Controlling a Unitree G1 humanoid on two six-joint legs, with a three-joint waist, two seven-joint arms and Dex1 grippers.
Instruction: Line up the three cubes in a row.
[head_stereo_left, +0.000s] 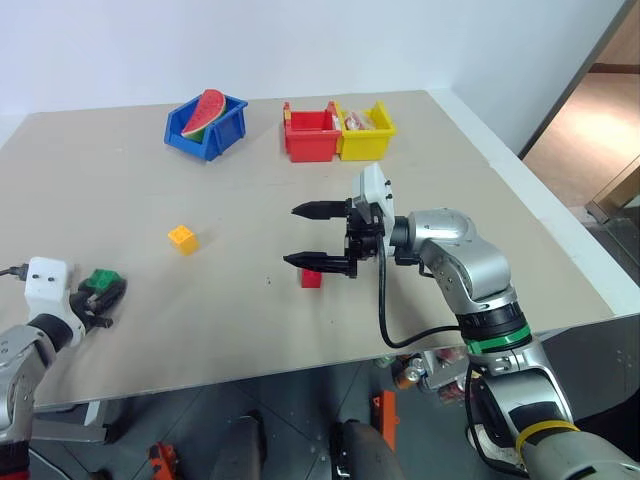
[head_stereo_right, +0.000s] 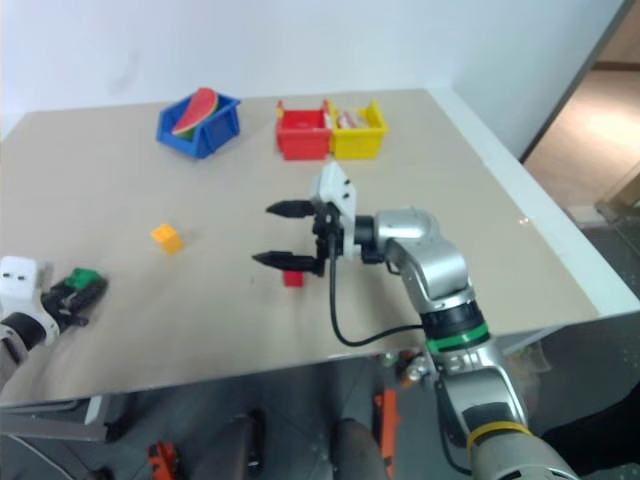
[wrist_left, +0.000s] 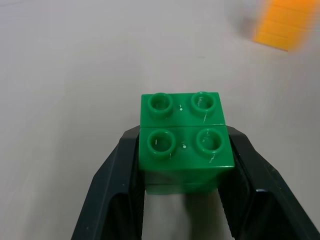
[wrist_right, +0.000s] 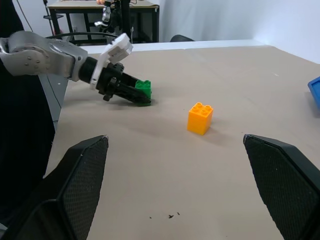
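Currently the left gripper (head_stereo_left: 108, 293) sits low at the table's near left edge, its two black fingers (wrist_left: 122, 175) clamped on the opposite sides of the green cube (wrist_left: 184, 141). In the left wrist view the cube's four top studs face up and the block rests on the beige table (head_stereo_left: 450, 160) surface between the pads. The right wrist view shows the same grip from across the table: the green cube is held at the fingertips, low against the tabletop.

The right gripper (head_stereo_left: 310, 237) is held above the middle of the table, pointing toward the robot's left, jaws wide apart with nothing between them. Its lower finger (head_stereo_left: 318, 262) hangs just over the red cube (head_stereo_left: 312, 278), which lies on the table directly beneath — whether finger and cube touch cannot be told.

The yellow-orange cube (head_stereo_left: 183, 238) stands upright on the table between the two grippers, studs up, well apart from both the green cube and the red cube. The three cubes do not form a row at this moment.

Along the far side of the table stand three bins:
- a blue bin (head_stereo_left: 222, 128) holding a toy watermelon slice (head_stereo_left: 204, 112)
- a red bin (head_stereo_left: 311, 135), touching the next
- a yellow bin (head_stereo_left: 368, 136) with small items inside — too small to identify
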